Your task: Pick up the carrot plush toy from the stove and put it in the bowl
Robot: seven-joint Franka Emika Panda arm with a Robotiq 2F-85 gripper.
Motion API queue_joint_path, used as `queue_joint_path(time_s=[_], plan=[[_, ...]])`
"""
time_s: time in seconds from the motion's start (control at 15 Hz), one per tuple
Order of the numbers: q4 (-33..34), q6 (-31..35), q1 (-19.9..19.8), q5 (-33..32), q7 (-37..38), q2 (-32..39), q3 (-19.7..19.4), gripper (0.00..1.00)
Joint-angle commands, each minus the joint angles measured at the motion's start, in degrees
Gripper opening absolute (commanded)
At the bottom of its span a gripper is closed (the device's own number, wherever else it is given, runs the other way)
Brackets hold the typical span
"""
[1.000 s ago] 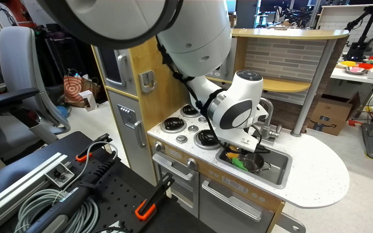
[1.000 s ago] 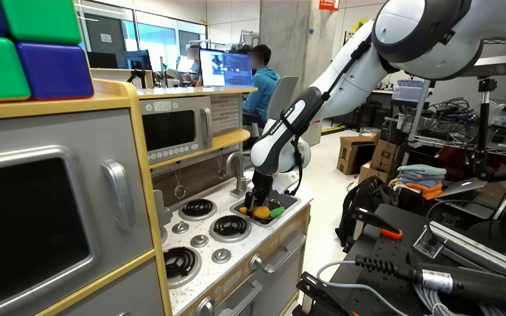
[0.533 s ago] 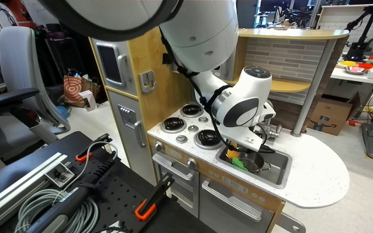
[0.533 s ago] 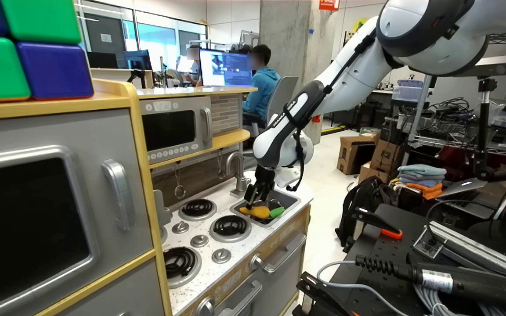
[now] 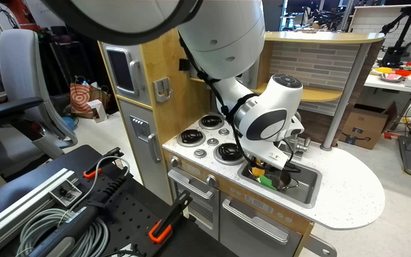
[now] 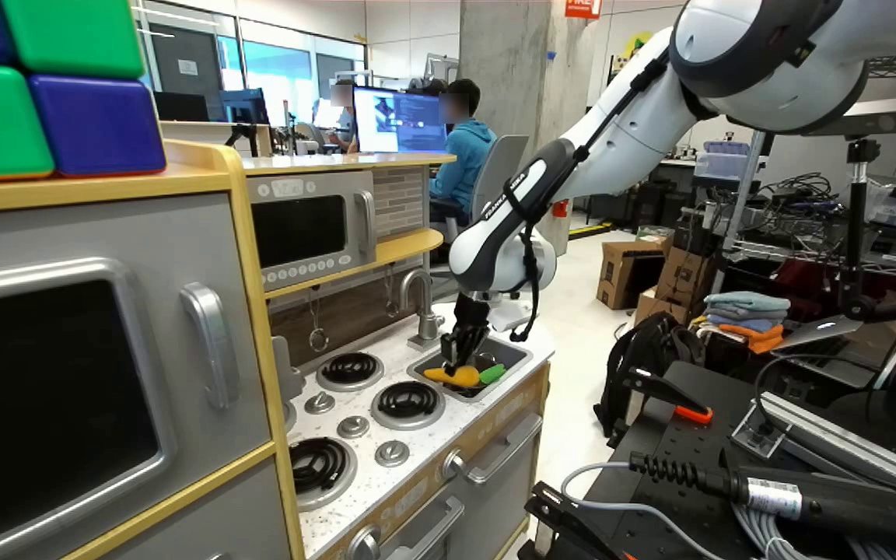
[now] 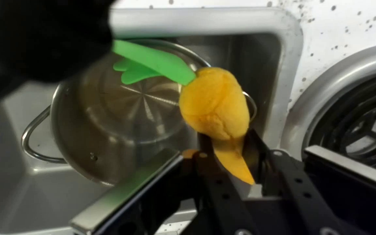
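The carrot plush toy (image 7: pixel 215 104) lies at the stove-side rim of the bowl, a steel pot (image 7: pixel 109 156) with two handles. The pot stands in the sink. The toy's green top reaches over the pot and its narrow tip points back between my fingers. It shows in both exterior views (image 5: pixel 258 171) (image 6: pixel 463 377). My gripper (image 7: pixel 227 140) is nearly closed, with a finger against each side of the toy's narrow part. It also shows above the sink (image 6: pixel 453 362). The toy is off the stove (image 5: pixel 210 150). My hand hides part of the pot (image 5: pixel 280 178) and toy.
The steel sink (image 5: pixel 318 185) walls stand close around the pot. The faucet (image 6: pixel 426 303) rises behind the sink near my arm. A shelf (image 6: pixel 409 245) juts out above. The nearest burner (image 7: pixel 364 127) is beside the sink.
My gripper has risen a little and shifted away from the stove. In the last half second the carrot has moved slightly the same way. A finger no longer crosses its middle.
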Motion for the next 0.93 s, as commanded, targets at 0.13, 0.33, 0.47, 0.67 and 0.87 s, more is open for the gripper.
queue_joint_path(time_s=[0.13,0.33,0.47,0.67,0.87], plan=[[-1.42,-1.32,-2.11,3.62,-1.81,-2.16,1.1,0.0],[-1.39,2.29,-2.89,4.36,-0.78,-2.28,-0.25,0.01],[-0.45,2.39,-2.91,4.22,-0.24,-1.26,-1.34,0.01],[-0.26,2.45,-2.31,3.75,-0.11,0.07,-2.31,0.01],[-0.7,2.88,-2.5,3.77,-0.62,0.71,-1.84,0.32]])
